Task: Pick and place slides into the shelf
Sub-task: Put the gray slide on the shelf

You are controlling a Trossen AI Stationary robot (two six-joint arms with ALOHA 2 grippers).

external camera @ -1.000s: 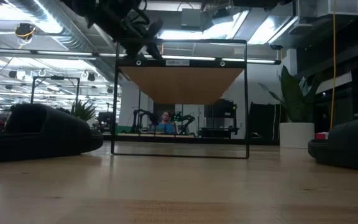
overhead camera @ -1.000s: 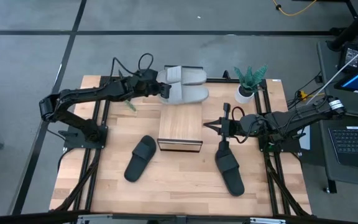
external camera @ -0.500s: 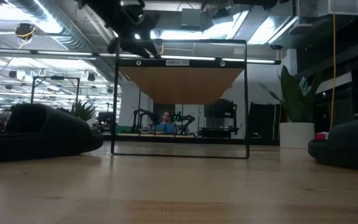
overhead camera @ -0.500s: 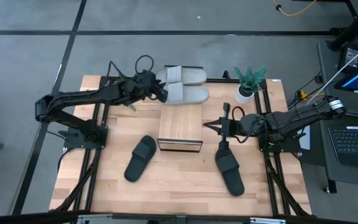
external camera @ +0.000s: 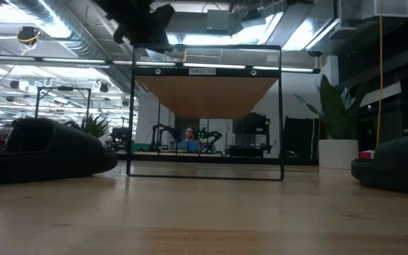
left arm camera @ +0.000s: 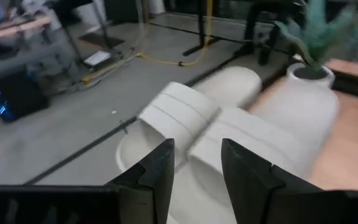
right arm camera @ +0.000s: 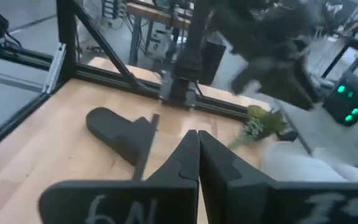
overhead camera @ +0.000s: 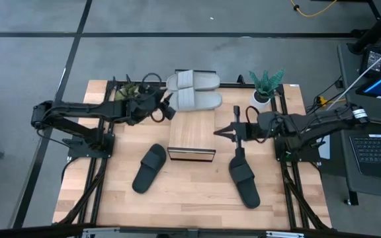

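Two light grey slides (overhead camera: 194, 90) (ribbed straps), two black slides (overhead camera: 150, 168), light wood shelf (overhead camera: 192, 133)

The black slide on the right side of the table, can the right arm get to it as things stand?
Probably yes. The right end effector hovers just beyond the black slide, with only bare table between them.

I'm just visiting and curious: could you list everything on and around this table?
Grey slides: two, light grey, side by side on the shelf's far end.
Black slides: two, on the table; one left of the shelf, one right.
Shelf: one, light wood top, dark frame, table centre.
Plants: two, green; one in a white pot, far right corner, one in the far left corner.
Left gripper: open, beside the grey slides.
Right gripper: shut, empty, right of the shelf.
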